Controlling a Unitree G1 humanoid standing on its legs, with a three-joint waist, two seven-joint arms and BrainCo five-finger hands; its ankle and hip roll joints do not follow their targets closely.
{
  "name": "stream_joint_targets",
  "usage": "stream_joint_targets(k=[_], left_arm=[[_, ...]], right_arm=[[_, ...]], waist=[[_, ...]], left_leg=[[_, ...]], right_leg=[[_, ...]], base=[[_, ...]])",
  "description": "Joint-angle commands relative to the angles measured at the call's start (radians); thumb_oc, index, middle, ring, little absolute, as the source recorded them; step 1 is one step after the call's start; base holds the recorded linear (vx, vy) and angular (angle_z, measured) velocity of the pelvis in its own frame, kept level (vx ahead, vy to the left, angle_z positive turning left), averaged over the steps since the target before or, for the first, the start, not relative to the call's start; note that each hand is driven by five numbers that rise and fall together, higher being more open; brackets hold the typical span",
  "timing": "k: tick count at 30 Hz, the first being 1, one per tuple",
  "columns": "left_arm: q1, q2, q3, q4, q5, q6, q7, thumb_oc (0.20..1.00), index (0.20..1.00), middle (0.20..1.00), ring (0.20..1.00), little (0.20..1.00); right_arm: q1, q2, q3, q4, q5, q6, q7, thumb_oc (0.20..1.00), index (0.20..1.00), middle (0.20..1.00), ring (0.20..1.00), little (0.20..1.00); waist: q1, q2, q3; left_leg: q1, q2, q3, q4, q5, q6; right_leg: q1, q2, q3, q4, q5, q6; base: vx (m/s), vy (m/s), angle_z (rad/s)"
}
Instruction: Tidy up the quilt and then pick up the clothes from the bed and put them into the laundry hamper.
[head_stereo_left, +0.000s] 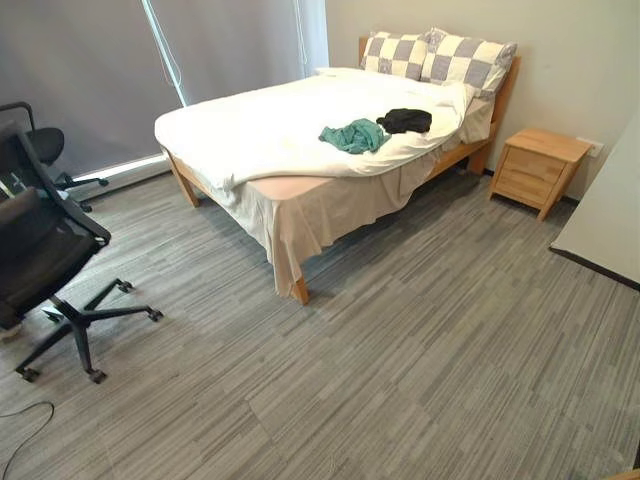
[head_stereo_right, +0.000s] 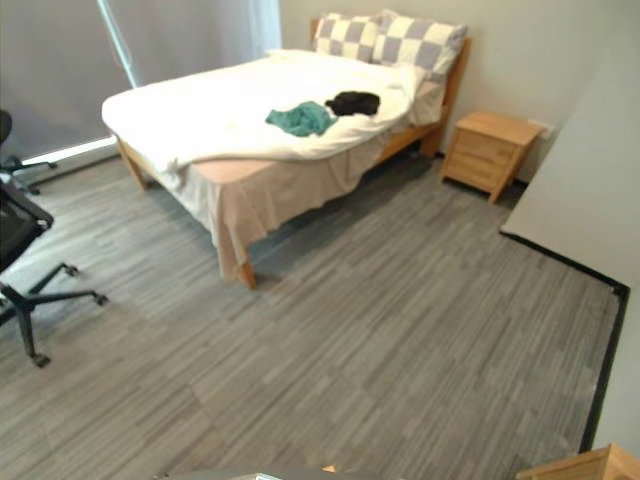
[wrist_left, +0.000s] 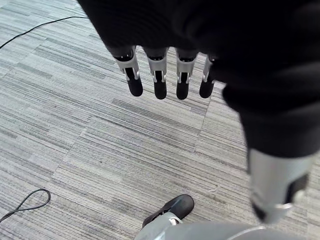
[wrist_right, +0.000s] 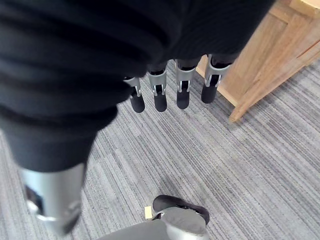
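The teal garment and the black garment lie on the rumpled quilt across the room, both the left hand and right hand hang open and empty, so straightening the quilt first may drag the clothes off.

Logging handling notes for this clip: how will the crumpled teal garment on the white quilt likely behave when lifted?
The crumpled teal garment lies in soft folds on the white quilt, so it is probably floppy and will drape. It looks thin, so likely light. It touches the black garment, which might drag along.
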Motion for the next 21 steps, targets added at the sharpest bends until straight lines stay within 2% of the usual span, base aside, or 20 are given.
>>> stream_joint_targets(k=[1, 6, 9, 11, 12, 13, 14, 15, 16, 17, 18, 19, 20, 21], left_arm=[[-0.080, 0.033, -0.008, 0.020, 0.049, -0.008, 0.021, 1.000, 1.000, 1.000, 1.000, 1.000], [-0.085, 0.038, -0.002, 0.018, 0.047, -0.003, 0.027, 1.000, 1.000, 1.000, 1.000, 1.000], [-0.092, 0.041, 0.002, 0.020, 0.042, -0.002, 0.030, 1.000, 1.000, 1.000, 1.000, 1.000], [-0.101, 0.050, 0.007, 0.017, 0.034, 0.000, 0.028, 1.000, 1.000, 1.000, 1.000, 1.000], [-0.104, 0.054, 0.013, 0.017, 0.028, 0.003, 0.028, 1.000, 1.000, 1.000, 1.000, 1.000], [-0.106, 0.054, 0.016, 0.015, 0.024, 0.005, 0.028, 1.000, 1.000, 1.000, 1.000, 1.000], [-0.106, 0.053, 0.026, 0.014, 0.010, 0.011, 0.028, 1.000, 1.000, 1.000, 1.000, 1.000], [-0.106, 0.053, 0.026, 0.014, 0.010, 0.012, 0.028, 1.000, 1.000, 1.000, 1.000, 1.000], [-0.114, 0.054, 0.025, 0.016, 0.004, 0.012, 0.031, 1.000, 1.000, 1.000, 1.000, 1.000], [-0.114, 0.054, 0.024, 0.017, 0.004, 0.012, 0.031, 1.000, 1.000, 1.000, 1.000, 1.000], [-0.126, 0.056, 0.018, 0.021, 0.008, 0.009, 0.029, 1.000, 1.000, 1.000, 1.000, 1.000], [-0.129, 0.055, 0.013, 0.024, 0.014, 0.008, 0.029, 1.000, 1.000, 1.000, 1.000, 1.000], [-0.129, 0.055, 0.013, 0.024, 0.014, 0.007, 0.029, 1.000, 1.000, 1.000, 1.000, 1.000], [-0.142, 0.055, 0.000, 0.033, 0.039, 0.006, 0.027, 1.000, 1.000, 1.000, 1.000, 1.000]], right_arm=[[-0.083, 0.006, 0.012, 0.016, -0.025, 0.003, -0.007, 1.000, 1.000, 1.000, 1.000, 1.000], [-0.092, 0.006, 0.014, 0.009, -0.029, 0.005, -0.008, 1.000, 1.000, 1.000, 1.000, 1.000], [-0.105, 0.004, 0.014, 0.010, -0.034, 0.008, -0.007, 1.000, 1.000, 1.000, 1.000, 1.000], [-0.118, 0.001, 0.008, 0.005, -0.030, 0.007, -0.006, 1.000, 1.000, 1.000, 1.000, 1.000], [-0.124, 0.000, 0.004, 0.000, -0.026, 0.007, -0.004, 1.000, 1.000, 1.000, 1.000, 1.000], [-0.127, -0.004, -0.005, -0.005, -0.018, 0.007, -0.003, 1.000, 1.000, 1.000, 1.000, 1.000], [-0.132, -0.009, -0.020, -0.018, -0.004, 0.009, -0.003, 1.000, 1.000, 1.000, 1.000, 1.000], [-0.132, -0.009, -0.020, -0.018, -0.004, 0.009, -0.003, 1.000, 1.000, 1.000, 1.000, 1.000], [-0.129, -0.004, -0.037, -0.021, 0.023, 0.003, -0.009, 1.000, 1.000, 1.000, 1.000, 1.000], [-0.129, -0.004, -0.037, -0.021, 0.023, 0.003, -0.009, 1.000, 1.000, 1.000, 1.000, 1.000], [-0.119, -0.004, -0.040, -0.028, 0.033, -0.002, -0.016, 1.000, 1.000, 1.000, 1.000, 1.000], [-0.113, -0.004, -0.037, -0.031, 0.032, -0.003, -0.020, 1.000, 1.000, 1.000, 1.000, 1.000], [-0.112, -0.004, -0.037, -0.031, 0.032, -0.003, -0.020, 1.000, 1.000, 1.000, 1.000, 1.000], [-0.104, -0.003, -0.036, -0.029, 0.035, -0.004, -0.023, 1.000, 1.000, 1.000, 1.000, 1.000]], waist=[[-0.011, -0.029, 0.087], [-0.003, -0.027, 0.093], [0.004, -0.025, 0.102], [0.014, -0.024, 0.120], [0.016, -0.022, 0.133], [0.015, -0.018, 0.144], [0.008, -0.007, 0.173], [0.009, -0.009, 0.173], [-0.004, -0.005, 0.182], [-0.006, -0.005, 0.183], [-0.024, -0.024, 0.182], [-0.039, -0.032, 0.185], [-0.042, -0.027, 0.189], [-0.069, -0.039, 0.190]], left_leg=[[0.063, -0.006, 0.033, -0.022, -0.107, -0.033], [0.048, -0.010, 0.034, -0.022, -0.107, -0.026], [0.038, -0.015, 0.037, -0.022, -0.113, -0.015], [0.032, -0.016, 0.039, -0.020, -0.117, 0.001], [0.037, -0.013, 0.042, -0.017, -0.124, 0.009], [0.047, -0.015, 0.048, -0.015, -0.134, 0.019], [0.093, -0.013, 0.056, -0.018, -0.156, 0.036], [0.093, -0.015, 0.057, -0.018, -0.156, 0.037], [0.127, -0.006, 0.046, -0.021, -0.173, 0.034], [0.128, -0.006, 0.043, -0.021, -0.174, 0.033], [0.156, -0.012, 0.033, -0.022, -0.209, 0.013], [0.172, -0.009, 0.022, -0.022, -0.224, -0.001], [0.176, -0.003, 0.019, -0.022, -0.226, -0.003], [0.203, 0.013, 0.009, -0.022, -0.252, -0.034]], right_leg=[[0.117, -0.075, 0.000, -0.222, 0.034, 0.129], [0.093, -0.080, 0.008, -0.220, 0.043, 0.136], [0.062, -0.085, 0.011, -0.176, 0.035, 0.143], [-0.006, -0.079, 0.009, -0.043, 0.016, 0.155], [-0.054, -0.083, 0.006, 0.056, 0.021, 0.176], [-0.099, -0.091, 0.002, 0.153, 0.046, 0.203], [-0.201, -0.120, -0.026, 0.360, 0.131, 0.234], [-0.204, -0.122, -0.024, 0.365, 0.129, 0.234], [-0.276, -0.125, -0.061, 0.402, 0.124, 0.218], [-0.274, -0.126, -0.063, 0.405, 0.121, 0.218], [-0.286, -0.133, -0.095, 0.223, 0.097, 0.200], [-0.272, -0.129, -0.102, 0.103, 0.099, 0.194], [-0.261, -0.124, -0.108, 0.093, 0.102, 0.193], [-0.274, -0.115, -0.079, -0.099, 0.136, 0.201]], base=[[0.00, 0.000, 0.00], [0.02, 0.030, -0.03], [0.03, 0.073, -0.17], [-0.01, 0.087, -0.14], [0.01, 0.109, -0.28], [0.11, 0.176, -0.43], [0.11, 0.145, -0.47], [0.30, 0.113, -0.53], [0.21, 0.017, -0.27], [0.52, -0.046, 0.01], [0.47, -0.117, 0.26], [0.47, -0.116, 0.27], [0.50, -0.175, 0.37], [0.36, -0.125, 0.44]])
